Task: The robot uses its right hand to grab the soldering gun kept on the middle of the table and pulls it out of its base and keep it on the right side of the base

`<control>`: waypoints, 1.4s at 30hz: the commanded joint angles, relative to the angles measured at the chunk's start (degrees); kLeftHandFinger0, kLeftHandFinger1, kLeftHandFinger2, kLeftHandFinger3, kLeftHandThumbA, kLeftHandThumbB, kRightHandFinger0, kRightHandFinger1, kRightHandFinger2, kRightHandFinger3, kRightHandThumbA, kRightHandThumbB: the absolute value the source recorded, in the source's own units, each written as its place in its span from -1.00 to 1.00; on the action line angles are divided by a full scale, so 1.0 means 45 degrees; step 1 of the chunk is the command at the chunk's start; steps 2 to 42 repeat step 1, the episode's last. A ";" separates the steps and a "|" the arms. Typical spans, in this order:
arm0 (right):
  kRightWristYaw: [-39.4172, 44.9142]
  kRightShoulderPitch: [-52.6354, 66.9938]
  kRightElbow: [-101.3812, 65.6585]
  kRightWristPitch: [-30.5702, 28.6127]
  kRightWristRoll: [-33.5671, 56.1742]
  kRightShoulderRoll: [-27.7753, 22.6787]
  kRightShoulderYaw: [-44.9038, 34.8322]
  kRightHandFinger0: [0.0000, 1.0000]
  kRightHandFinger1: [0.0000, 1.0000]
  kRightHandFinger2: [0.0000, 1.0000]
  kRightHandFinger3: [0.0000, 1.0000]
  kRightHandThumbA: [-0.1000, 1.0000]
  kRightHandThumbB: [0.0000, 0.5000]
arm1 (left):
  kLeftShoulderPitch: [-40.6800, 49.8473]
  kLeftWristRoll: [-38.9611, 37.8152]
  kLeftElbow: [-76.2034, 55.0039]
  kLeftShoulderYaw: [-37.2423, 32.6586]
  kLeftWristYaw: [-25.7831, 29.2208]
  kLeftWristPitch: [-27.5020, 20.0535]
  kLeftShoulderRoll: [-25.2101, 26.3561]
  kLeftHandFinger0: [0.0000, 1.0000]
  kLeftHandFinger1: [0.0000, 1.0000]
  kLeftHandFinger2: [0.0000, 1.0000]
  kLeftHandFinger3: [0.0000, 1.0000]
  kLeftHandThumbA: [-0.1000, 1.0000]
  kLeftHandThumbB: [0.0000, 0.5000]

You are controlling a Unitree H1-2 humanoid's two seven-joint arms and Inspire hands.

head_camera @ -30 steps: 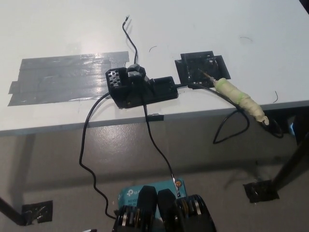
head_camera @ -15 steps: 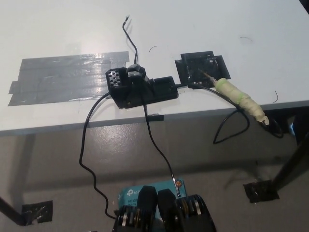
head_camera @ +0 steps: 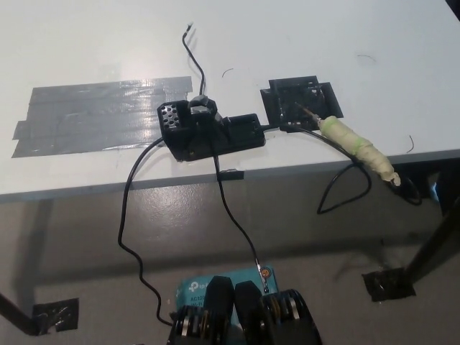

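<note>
The soldering gun (head_camera: 357,147), its handle wrapped in pale tape, lies on the white table (head_camera: 287,36) near the front edge. Its metal tip rests on a black pad (head_camera: 302,99), and its back end hangs just past the table edge, trailing a black cable (head_camera: 338,190). The black base (head_camera: 208,129) sits to its left at the table's middle, beside a patch of grey tape (head_camera: 100,115). Nothing has changed over the last second: the gun, base and cables all sit exactly as before. Black gripper fingers are in view at the bottom centre. The gun already looks out of the base and to its right, so the task seems finished.
</note>
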 commanded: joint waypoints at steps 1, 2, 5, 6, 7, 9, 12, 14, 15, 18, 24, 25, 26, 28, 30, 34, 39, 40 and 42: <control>0.0099 0.0197 -0.0403 0.0113 0.0346 -0.0543 -0.0052 0.58 0.63 0.98 1.00 -0.38 -0.35 | 0.0213 -0.0098 -0.0275 0.0043 0.0381 -0.0079 0.0047 0.55 0.71 0.95 1.00 0.13 -0.07; 0.0099 0.0197 -0.0403 0.0113 0.0346 -0.0543 -0.0052 0.58 0.63 0.98 1.00 -0.38 -0.35 | 0.0213 -0.0098 -0.0275 0.0043 0.0381 -0.0079 0.0047 0.55 0.71 0.95 1.00 0.13 -0.07; 0.0099 0.0197 -0.0403 0.0113 0.0346 -0.0543 -0.0052 0.58 0.63 0.98 1.00 -0.38 -0.35 | 0.0213 -0.0098 -0.0275 0.0043 0.0381 -0.0079 0.0047 0.55 0.71 0.95 1.00 0.13 -0.07; 0.0099 0.0197 -0.0403 0.0113 0.0346 -0.0543 -0.0052 0.58 0.63 0.98 1.00 -0.38 -0.35 | 0.0213 -0.0098 -0.0275 0.0043 0.0381 -0.0079 0.0047 0.55 0.71 0.95 1.00 0.13 -0.07; 0.0099 0.0197 -0.0403 0.0113 0.0346 -0.0543 -0.0052 0.58 0.63 0.98 1.00 -0.38 -0.35 | 0.0213 -0.0098 -0.0275 0.0043 0.0381 -0.0079 0.0047 0.55 0.71 0.95 1.00 0.13 -0.07; 0.0099 0.0197 -0.0403 0.0113 0.0346 -0.0543 -0.0052 0.58 0.63 0.98 1.00 -0.38 -0.35 | 0.0213 -0.0098 -0.0275 0.0043 0.0381 -0.0079 0.0047 0.55 0.71 0.95 1.00 0.13 -0.07; 0.0099 0.0197 -0.0403 0.0113 0.0346 -0.0543 -0.0052 0.58 0.63 0.98 1.00 -0.38 -0.35 | 0.0213 -0.0098 -0.0275 0.0043 0.0381 -0.0079 0.0047 0.55 0.71 0.95 1.00 0.13 -0.07; 0.0099 0.0197 -0.0403 0.0113 0.0346 -0.0543 -0.0052 0.58 0.63 0.98 1.00 -0.38 -0.35 | 0.0213 -0.0098 -0.0275 0.0043 0.0381 -0.0079 0.0047 0.55 0.71 0.95 1.00 0.13 -0.07; 0.0099 0.0197 -0.0403 0.0113 0.0346 -0.0543 -0.0052 0.58 0.63 0.98 1.00 -0.38 -0.35 | 0.0213 -0.0098 -0.0275 0.0043 0.0381 -0.0079 0.0047 0.55 0.71 0.95 1.00 0.13 -0.07; 0.0099 0.0197 -0.0403 0.0113 0.0346 -0.0543 -0.0052 0.58 0.63 0.98 1.00 -0.38 -0.35 | 0.0213 -0.0098 -0.0275 0.0043 0.0381 -0.0079 0.0047 0.55 0.71 0.95 1.00 0.13 -0.07; 0.0099 0.0197 -0.0403 0.0113 0.0346 -0.0543 -0.0052 0.58 0.63 0.98 1.00 -0.38 -0.35 | 0.0213 -0.0098 -0.0275 0.0043 0.0381 -0.0079 0.0047 0.55 0.71 0.95 1.00 0.13 -0.07; 0.0099 0.0197 -0.0403 0.0113 0.0346 -0.0543 -0.0052 0.58 0.63 0.98 1.00 -0.38 -0.35 | 0.0213 -0.0098 -0.0275 0.0043 0.0381 -0.0079 0.0047 0.55 0.71 0.95 1.00 0.13 -0.07; 0.0099 0.0197 -0.0403 0.0113 0.0346 -0.0543 -0.0052 0.58 0.63 0.98 1.00 -0.38 -0.35 | 0.0213 -0.0098 -0.0275 0.0043 0.0381 -0.0079 0.0047 0.55 0.71 0.95 1.00 0.13 -0.07; 0.0099 0.0197 -0.0403 0.0113 0.0346 -0.0543 -0.0052 0.58 0.63 0.98 1.00 -0.38 -0.35 | 0.0213 -0.0098 -0.0275 0.0043 0.0381 -0.0079 0.0047 0.55 0.71 0.95 1.00 0.13 -0.07; 0.0099 0.0197 -0.0403 0.0113 0.0346 -0.0543 -0.0052 0.58 0.63 0.98 1.00 -0.38 -0.35 | 0.0213 -0.0098 -0.0275 0.0043 0.0381 -0.0079 0.0047 0.55 0.71 0.95 1.00 0.13 -0.07; 0.0099 0.0197 -0.0403 0.0113 0.0346 -0.0543 -0.0052 0.58 0.63 0.98 1.00 -0.38 -0.35 | 0.0213 -0.0098 -0.0275 0.0043 0.0381 -0.0079 0.0047 0.55 0.71 0.95 1.00 0.13 -0.07; 0.0099 0.0197 -0.0403 0.0113 0.0346 -0.0543 -0.0052 0.58 0.63 0.98 1.00 -0.38 -0.35 | 0.0213 -0.0098 -0.0275 0.0043 0.0381 -0.0079 0.0047 0.55 0.71 0.95 1.00 0.13 -0.07; 0.0099 0.0197 -0.0403 0.0113 0.0346 -0.0543 -0.0052 0.58 0.63 0.98 1.00 -0.38 -0.35 | 0.0213 -0.0098 -0.0275 0.0043 0.0381 -0.0079 0.0047 0.55 0.71 0.95 1.00 0.13 -0.07; 0.0099 0.0197 -0.0403 0.0113 0.0346 -0.0543 -0.0052 0.58 0.63 0.98 1.00 -0.38 -0.35 | 0.0213 -0.0098 -0.0275 0.0043 0.0381 -0.0079 0.0047 0.55 0.71 0.95 1.00 0.13 -0.07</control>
